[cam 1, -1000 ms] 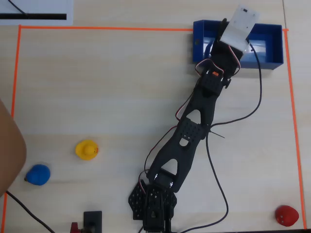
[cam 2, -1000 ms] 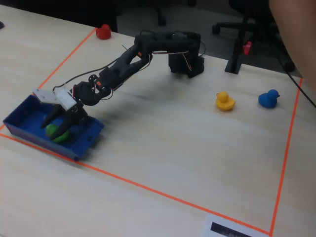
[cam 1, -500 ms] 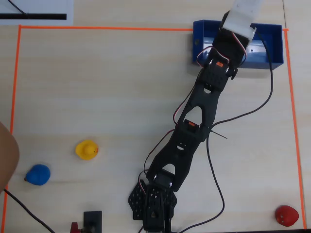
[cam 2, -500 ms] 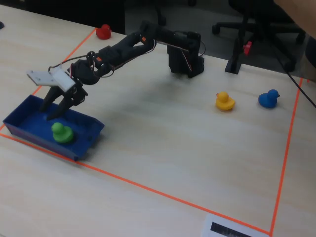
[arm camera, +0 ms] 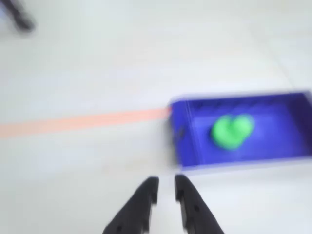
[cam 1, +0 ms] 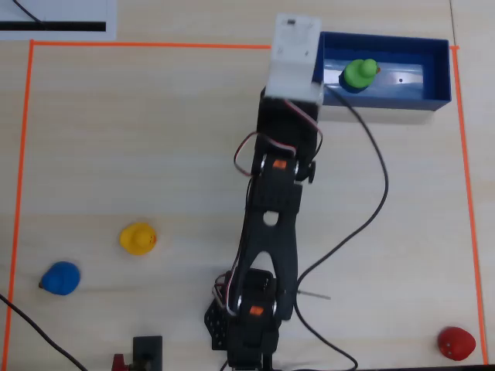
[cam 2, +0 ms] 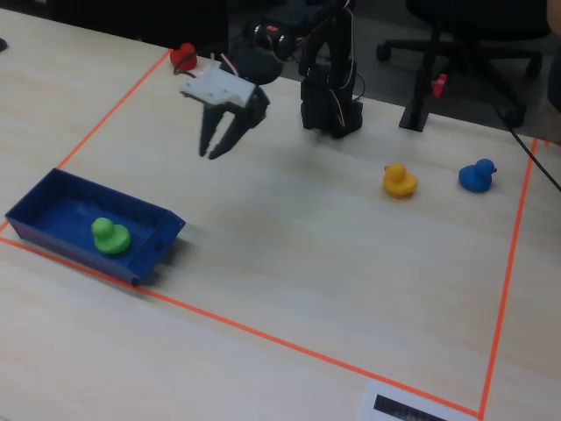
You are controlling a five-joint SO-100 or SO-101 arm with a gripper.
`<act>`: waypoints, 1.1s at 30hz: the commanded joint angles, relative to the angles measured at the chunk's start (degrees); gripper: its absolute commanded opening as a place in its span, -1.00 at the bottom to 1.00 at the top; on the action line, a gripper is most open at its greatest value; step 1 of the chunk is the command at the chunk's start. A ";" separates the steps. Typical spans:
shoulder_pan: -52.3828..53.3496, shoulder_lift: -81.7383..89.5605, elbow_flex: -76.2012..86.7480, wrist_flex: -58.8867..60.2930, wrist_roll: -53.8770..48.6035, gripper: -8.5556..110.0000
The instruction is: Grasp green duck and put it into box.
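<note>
— Green duck [cam 2: 110, 237] sits upright inside the box [cam 2: 53, 241], on the box floor, clear of everything. I see it in the overhead view too, duck [cam 1: 358, 73] at the left half of the box [cam 1: 433, 77].

— And the tool?

— I have the tool [cam 2: 218, 149] lifted well away now, hanging over bare counter [cam 2: 307, 263] with nothing in it. A moment ago it stood right over the duck inside the box; since then the arm has folded back toward its base. The jaws hang a little apart in the fixed view; in the wrist view the tips [arm camera: 165, 187] look nearly together, a narrow gap between them.

— So the drop is done?

— I judge so: duck released, inside the walls, arm retreating. The yellow duck [cam 2: 399, 180] and blue duck [cam 2: 478, 175] lie untouched, well apart.
</note>
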State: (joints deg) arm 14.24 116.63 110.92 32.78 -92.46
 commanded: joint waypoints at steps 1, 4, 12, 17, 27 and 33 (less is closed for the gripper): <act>-2.29 25.14 23.55 11.07 0.35 -0.85; -3.96 30.67 25.66 25.40 0.35 -0.85; -9.93 39.81 27.69 46.32 3.60 -0.85; -11.51 50.98 35.77 49.22 3.60 -0.85; -12.92 62.49 47.99 45.97 3.52 -0.85; -12.74 68.91 54.76 42.71 3.34 -0.85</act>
State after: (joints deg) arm 1.14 182.81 164.09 77.96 -88.59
